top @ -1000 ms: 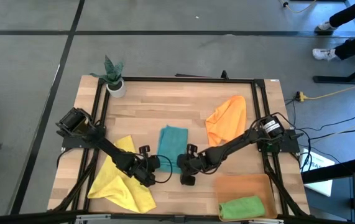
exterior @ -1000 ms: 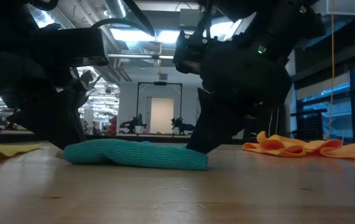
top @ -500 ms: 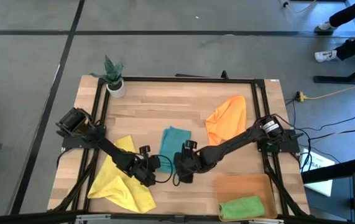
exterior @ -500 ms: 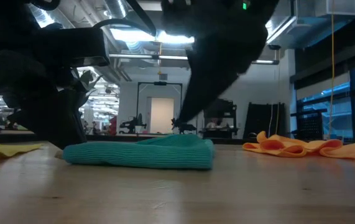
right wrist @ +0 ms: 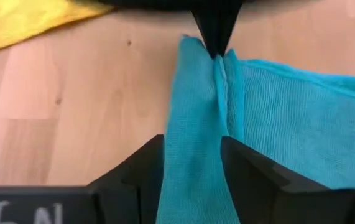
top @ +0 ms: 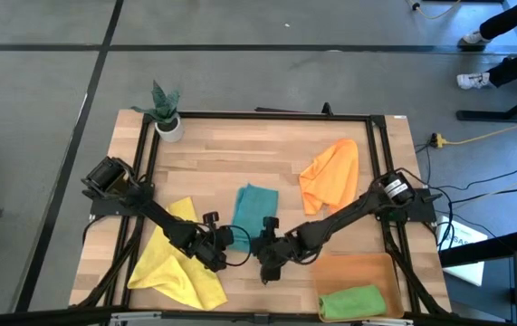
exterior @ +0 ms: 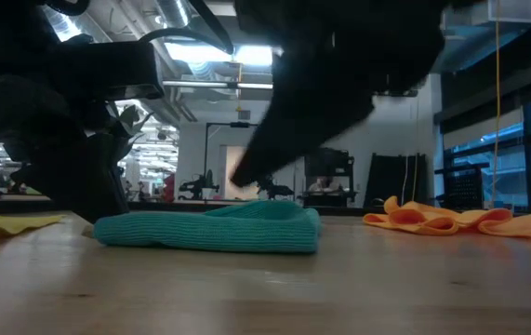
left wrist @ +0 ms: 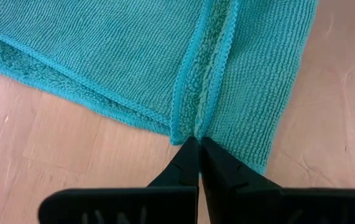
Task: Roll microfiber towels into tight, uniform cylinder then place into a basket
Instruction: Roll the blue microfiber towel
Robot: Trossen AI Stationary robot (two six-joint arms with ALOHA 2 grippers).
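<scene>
The teal towel [top: 254, 205] lies folded on the wood in the middle of the table, its right end humped up [exterior: 274, 219]. My left gripper [left wrist: 197, 142] is shut, with its tips at the towel's near edge. My right gripper [right wrist: 193, 140] hangs open just above the towel's near right part, and the cloth shows between its fingers without touching them. The orange towel [top: 330, 172] lies crumpled at the far right and the yellow towel [top: 181, 263] at the near left. A green towel [top: 353, 301] lies rolled in the basket [top: 353, 267]. My left gripper sets its shut fingertips [left wrist: 189, 152] on the teal towel's edge, where two hemmed edges run side by side [left wrist: 193, 124]. The fingers slant down from the table's near left. The towel lies on the table. I cannot tell whether any cloth is caught between the tips.
A small white plant pot [top: 167, 125] stands at the far left corner. A black frame [top: 258, 115] runs around the tabletop. Bare wood [top: 231, 163] lies beyond the teal towel.
My right gripper has risen off the teal towel's right end and drawn toward the near edge. That end of the towel, flat a second ago, now stands humped up. The far end of the towel has shifted a little to the right.
</scene>
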